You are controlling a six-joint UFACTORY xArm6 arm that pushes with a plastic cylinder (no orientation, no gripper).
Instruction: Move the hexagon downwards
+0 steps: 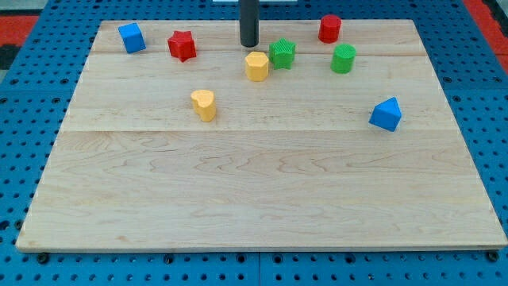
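Observation:
The yellow hexagon block lies near the top middle of the wooden board. My tip stands just above it in the view, slightly to its left, a small gap apart. A green star block lies right beside the hexagon on its upper right, touching or nearly touching it.
A red star and a blue cube lie at the top left. A red cylinder and a green cylinder lie at the top right. A yellow heart-like block lies left of centre. A blue block lies at the right.

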